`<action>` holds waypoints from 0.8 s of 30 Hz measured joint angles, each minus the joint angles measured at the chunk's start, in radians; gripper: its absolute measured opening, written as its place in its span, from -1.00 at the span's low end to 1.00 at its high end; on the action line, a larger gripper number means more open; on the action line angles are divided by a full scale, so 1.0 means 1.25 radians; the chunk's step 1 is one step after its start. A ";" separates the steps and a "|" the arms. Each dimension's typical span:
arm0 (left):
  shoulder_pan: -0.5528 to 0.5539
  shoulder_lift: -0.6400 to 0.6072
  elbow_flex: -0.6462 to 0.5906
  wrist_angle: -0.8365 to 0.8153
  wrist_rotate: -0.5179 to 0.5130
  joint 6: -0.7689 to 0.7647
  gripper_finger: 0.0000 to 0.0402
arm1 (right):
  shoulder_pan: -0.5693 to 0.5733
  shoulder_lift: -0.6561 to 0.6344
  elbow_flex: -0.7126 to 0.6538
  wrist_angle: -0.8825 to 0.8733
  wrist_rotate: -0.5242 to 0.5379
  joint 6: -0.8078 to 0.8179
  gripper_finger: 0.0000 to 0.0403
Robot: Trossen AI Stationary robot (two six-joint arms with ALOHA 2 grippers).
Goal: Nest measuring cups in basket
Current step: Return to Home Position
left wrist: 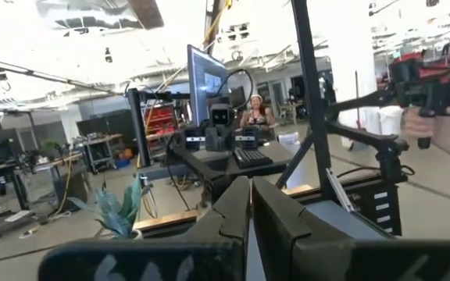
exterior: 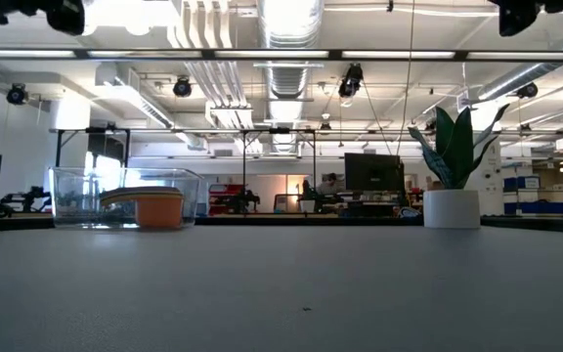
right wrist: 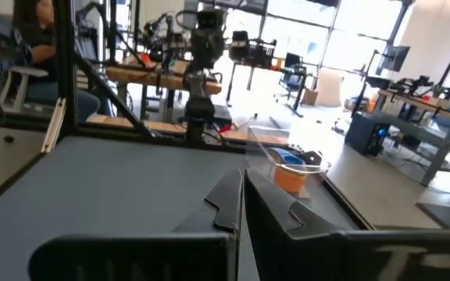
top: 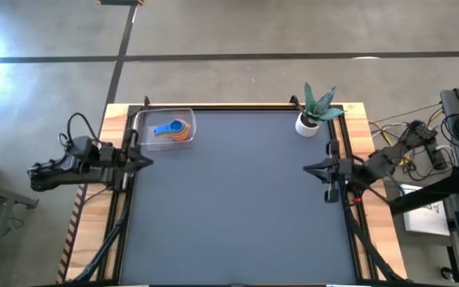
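The basket (top: 148, 137) is located at the far corner of the surface (top: 237, 215), on the left arm's side. The measuring cups (top: 177, 131) are nested in a single stack inside the basket, toward the end that faces the plant pot (top: 307, 124). The blue cup (top: 170, 128) is seated on top, with its handle directed toward the opposite end of the basket. The orange cup (top: 186, 135) is seen beneath it. One of the remaining cups is yellow. In the low view, the stack is seen resting on the basket floor, with its top below the rim.

The left end effector (top: 147, 162) is positioned near the basket, just in front of it at the edge of the surface, and is not touching it. Its fingers (left wrist: 229, 215) are pressed together and nothing is held between them.

The right end effector (top: 309, 168) is positioned well apart from the basket, at the opposite edge of the surface. Its fingers (right wrist: 226, 199) are likewise pressed together and nothing is gripped.

The plant pot, white and holding a leafy plant, is placed at the far corner opposite the basket.
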 joint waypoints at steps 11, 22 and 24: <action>0.001 -0.059 -0.154 0.063 0.001 -0.043 -1.00 | 0.000 -0.263 -0.081 -0.054 -0.002 -0.001 -0.96; 0.000 -0.040 -0.314 0.300 0.041 -0.165 -1.00 | 0.000 -0.281 -0.133 -0.110 -0.068 0.014 -0.96; 0.000 -0.038 -0.315 0.292 0.061 -0.174 -1.00 | 0.000 -0.283 -0.151 -0.102 -0.070 0.021 -0.96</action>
